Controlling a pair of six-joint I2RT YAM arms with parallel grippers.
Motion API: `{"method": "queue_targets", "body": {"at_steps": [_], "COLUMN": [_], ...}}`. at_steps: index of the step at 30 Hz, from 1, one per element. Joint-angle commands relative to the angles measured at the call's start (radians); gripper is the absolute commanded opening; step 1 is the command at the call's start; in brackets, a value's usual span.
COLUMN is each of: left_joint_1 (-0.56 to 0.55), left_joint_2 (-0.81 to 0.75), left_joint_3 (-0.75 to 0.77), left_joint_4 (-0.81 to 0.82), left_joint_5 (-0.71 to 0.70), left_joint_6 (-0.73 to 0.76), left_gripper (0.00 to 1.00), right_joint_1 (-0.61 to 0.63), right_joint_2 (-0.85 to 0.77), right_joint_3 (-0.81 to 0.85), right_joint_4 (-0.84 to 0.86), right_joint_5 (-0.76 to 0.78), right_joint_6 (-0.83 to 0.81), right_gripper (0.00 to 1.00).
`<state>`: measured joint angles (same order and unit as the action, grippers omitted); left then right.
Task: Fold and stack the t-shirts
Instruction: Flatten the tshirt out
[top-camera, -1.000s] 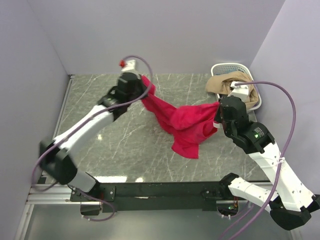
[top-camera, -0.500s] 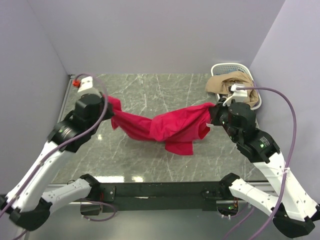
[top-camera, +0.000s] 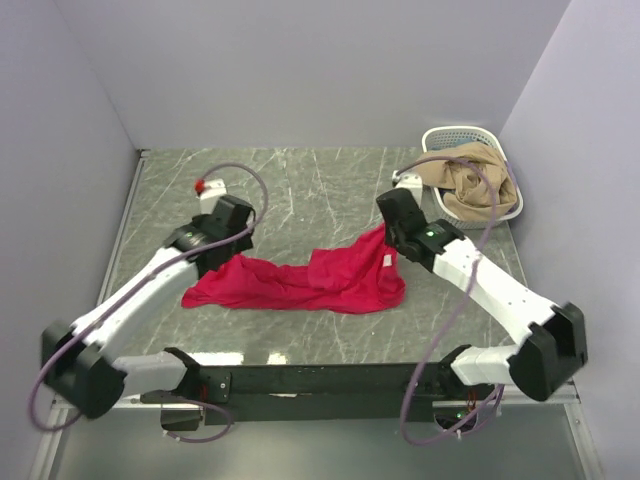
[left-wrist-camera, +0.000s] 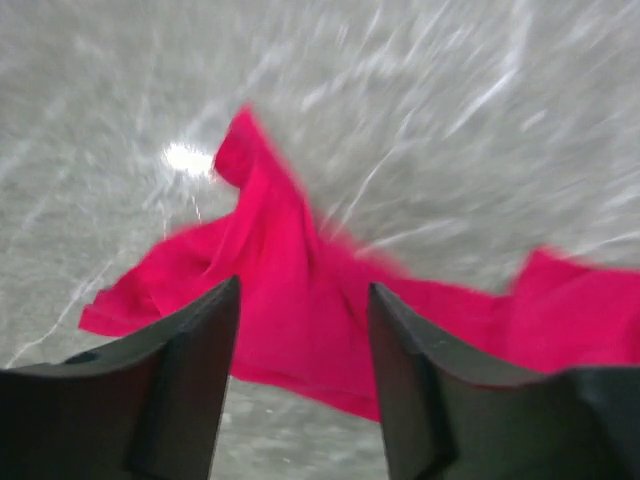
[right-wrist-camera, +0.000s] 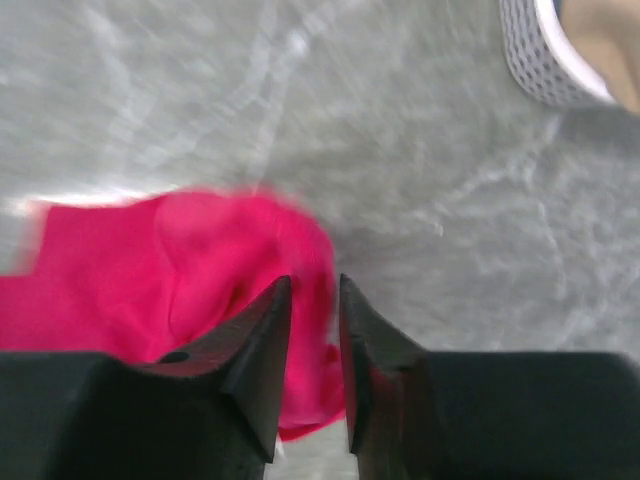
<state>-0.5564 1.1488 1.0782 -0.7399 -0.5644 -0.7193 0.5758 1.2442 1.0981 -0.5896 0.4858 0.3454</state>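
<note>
The red shirt (top-camera: 300, 285) lies on the table (top-camera: 300, 190) near its middle. It is drawn out sideways in a rumpled band, probably to spread it for folding. The left gripper (left-wrist-camera: 303, 285) hovers over its left end, fingers released wide and empty. The right gripper (right-wrist-camera: 313, 280) is at the upper right corner, fingers narrowly parted, with red cloth seen between them. Tan cloth (top-camera: 465, 180) fills the basket (top-camera: 505, 215) at back right.

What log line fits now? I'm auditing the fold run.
red t-shirt: spread on table | left gripper: open above it | right gripper: slightly open
</note>
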Motion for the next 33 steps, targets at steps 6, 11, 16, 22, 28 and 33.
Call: {"method": "queue_targets", "body": {"at_steps": [6, 11, 16, 22, 28, 33], "left_joint_1": [0.082, 0.102, 0.135, 0.142, 0.144, 0.144], "left_joint_2": [0.215, 0.298, 0.397, 0.437, 0.451, 0.474], "left_joint_3": [-0.094, -0.095, -0.078, -0.080, -0.098, -0.087], "left_joint_4": [0.223, 0.289, 0.353, 0.392, 0.424, 0.430], "left_joint_5": [0.115, 0.143, 0.193, 0.235, 0.265, 0.274], "left_joint_6": [0.032, 0.060, 0.066, 0.078, 0.073, 0.077], "left_gripper": [0.65, 0.68, 0.71, 0.72, 0.70, 0.67], "right_joint_1": [-0.059, -0.086, -0.105, -0.097, -0.073, -0.065], "right_joint_2": [0.067, 0.144, 0.309, 0.395, 0.460, 0.509], "right_joint_3": [0.025, 0.095, 0.200, 0.224, 0.227, 0.255], "right_joint_4": [0.037, 0.054, 0.068, 0.099, 0.102, 0.085], "right_joint_5": [0.134, 0.018, -0.116, -0.308, -0.398, -0.397], "right_joint_6": [-0.011, -0.063, -0.054, -0.025, -0.054, -0.048], "right_gripper": [0.48, 0.57, 0.56, 0.53, 0.53, 0.53]}}
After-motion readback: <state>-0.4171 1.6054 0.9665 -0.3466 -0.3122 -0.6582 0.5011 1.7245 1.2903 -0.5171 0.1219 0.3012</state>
